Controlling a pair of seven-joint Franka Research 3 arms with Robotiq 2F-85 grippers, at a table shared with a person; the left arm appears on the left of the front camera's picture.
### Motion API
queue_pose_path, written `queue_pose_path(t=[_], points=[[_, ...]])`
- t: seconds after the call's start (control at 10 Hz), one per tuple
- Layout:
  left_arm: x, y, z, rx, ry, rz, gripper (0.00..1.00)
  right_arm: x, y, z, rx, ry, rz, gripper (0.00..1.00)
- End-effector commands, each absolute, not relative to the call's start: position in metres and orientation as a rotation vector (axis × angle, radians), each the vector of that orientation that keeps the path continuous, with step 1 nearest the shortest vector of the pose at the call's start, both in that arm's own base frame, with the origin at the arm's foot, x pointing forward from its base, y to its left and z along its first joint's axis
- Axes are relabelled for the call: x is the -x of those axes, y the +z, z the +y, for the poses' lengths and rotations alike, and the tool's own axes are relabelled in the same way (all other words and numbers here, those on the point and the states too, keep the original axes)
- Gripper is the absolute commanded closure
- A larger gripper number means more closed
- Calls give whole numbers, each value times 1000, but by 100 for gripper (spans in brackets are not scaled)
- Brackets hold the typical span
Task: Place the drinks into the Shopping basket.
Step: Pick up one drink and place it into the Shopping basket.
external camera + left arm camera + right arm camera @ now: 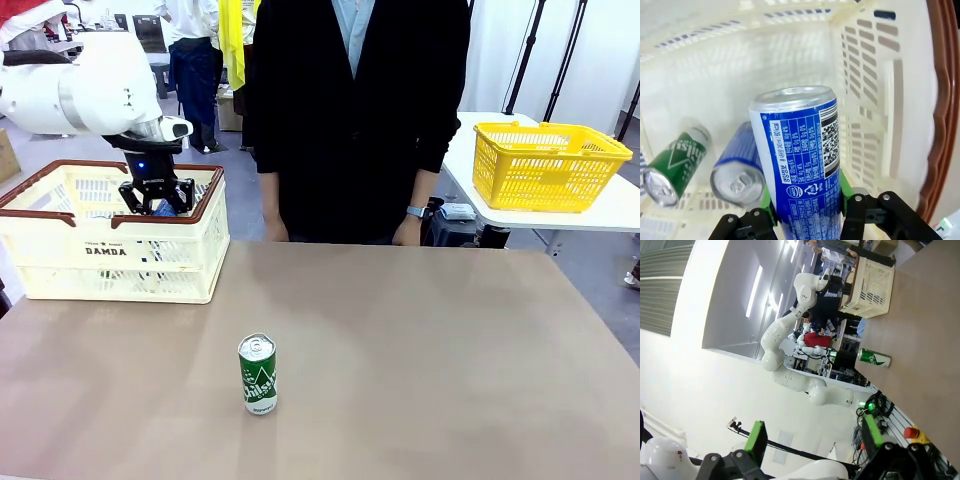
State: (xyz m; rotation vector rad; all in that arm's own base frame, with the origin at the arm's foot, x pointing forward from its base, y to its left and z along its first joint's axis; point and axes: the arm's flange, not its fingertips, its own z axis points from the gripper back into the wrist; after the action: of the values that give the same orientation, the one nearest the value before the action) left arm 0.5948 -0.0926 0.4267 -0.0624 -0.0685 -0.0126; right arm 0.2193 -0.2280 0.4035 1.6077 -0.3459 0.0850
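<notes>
My left gripper (157, 200) reaches down inside the cream Shopping basket (60, 235) at the table's far left, shut on a blue drink can (802, 165) held upright between its green pads (769, 210). Below it, on the floor of the Shopping basket (875, 100), a green can (677, 162) and another blue can (740, 167) lie on their sides. One green can (258, 375) stands upright on the table near the front, left of centre, also seen from the right wrist as the green can (874, 358). My right gripper (813, 435) is open with nothing in it, raised well off the table.
A person in a dark jacket (360, 110) stands at the far edge, hands (407, 232) down by the table. A yellow mesh basket (545, 165) sits on a separate white table at the back right. The brown tabletop (440, 350) is bare around the green can.
</notes>
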Motion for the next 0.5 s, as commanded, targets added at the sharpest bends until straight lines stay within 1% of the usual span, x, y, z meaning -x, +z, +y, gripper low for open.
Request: queue_pose_path(t=[0.0,0.4], points=[[-598,421,-95,44,-21,-103,100,-218,407,-228,-1615,71,-338,0],[-609,403,-95,44,-29,-73,100,-218,407,-228,-1615,71,-338,0]])
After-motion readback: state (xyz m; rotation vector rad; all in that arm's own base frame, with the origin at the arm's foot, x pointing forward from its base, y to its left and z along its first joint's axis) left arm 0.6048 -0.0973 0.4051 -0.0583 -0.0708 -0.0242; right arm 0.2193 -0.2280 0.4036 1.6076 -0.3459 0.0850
